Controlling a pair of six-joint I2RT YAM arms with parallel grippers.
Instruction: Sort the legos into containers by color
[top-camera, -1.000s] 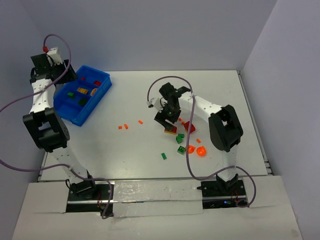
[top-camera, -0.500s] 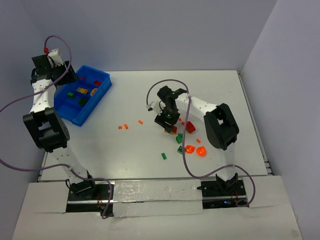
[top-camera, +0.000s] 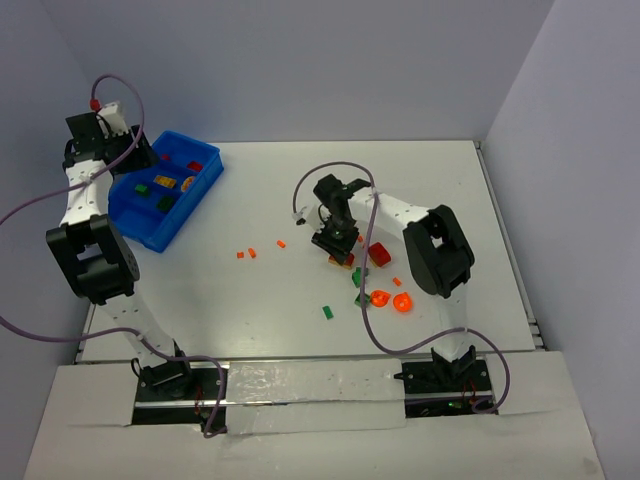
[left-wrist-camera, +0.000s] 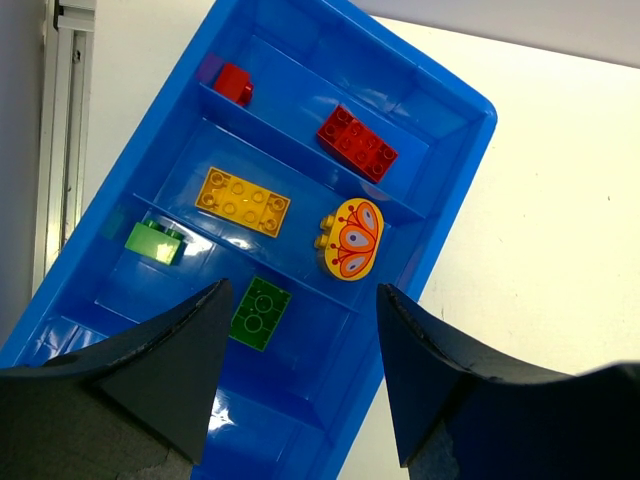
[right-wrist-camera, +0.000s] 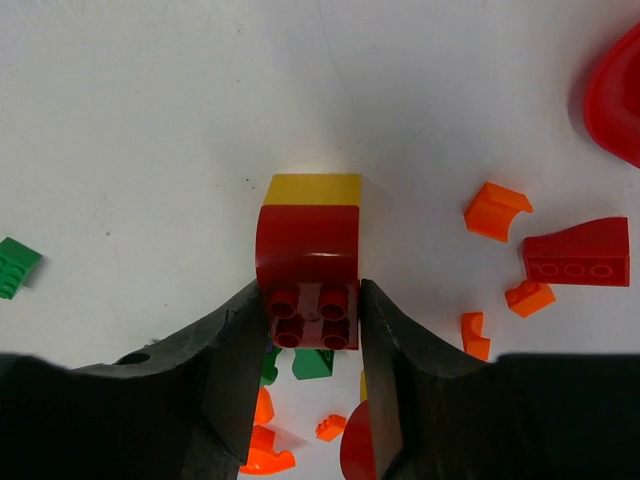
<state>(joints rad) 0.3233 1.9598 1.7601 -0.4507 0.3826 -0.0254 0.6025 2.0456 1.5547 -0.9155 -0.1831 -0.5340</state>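
A red brick (right-wrist-camera: 308, 262) rests on a yellow brick (right-wrist-camera: 313, 189) on the white table. My right gripper (right-wrist-camera: 310, 296) has both fingers pressed against the red brick's sides, low over the loose pile (top-camera: 338, 243). Around it lie a red sloped brick (right-wrist-camera: 577, 254), orange bits (right-wrist-camera: 497, 210) and green pieces (right-wrist-camera: 15, 267). The blue bin (top-camera: 152, 238) stands at the far left. My left gripper (left-wrist-camera: 302, 292) hovers open above the bin (left-wrist-camera: 470, 110), holding nothing. The bin's compartments hold red bricks (left-wrist-camera: 357, 143), a yellow plate (left-wrist-camera: 243, 200), a round orange piece (left-wrist-camera: 351, 238) and green plates (left-wrist-camera: 260, 313).
Translucent orange-red rounded pieces (top-camera: 380, 298) lie near the right arm's base side. A green brick (top-camera: 327, 312) sits alone toward the front. Three tiny orange bits (top-camera: 253, 252) are scattered mid-table. Walls enclose the table at the back and right.
My right gripper has come down over the pile and narrowed its jaws onto the red brick. The left arm has stayed over the bin.
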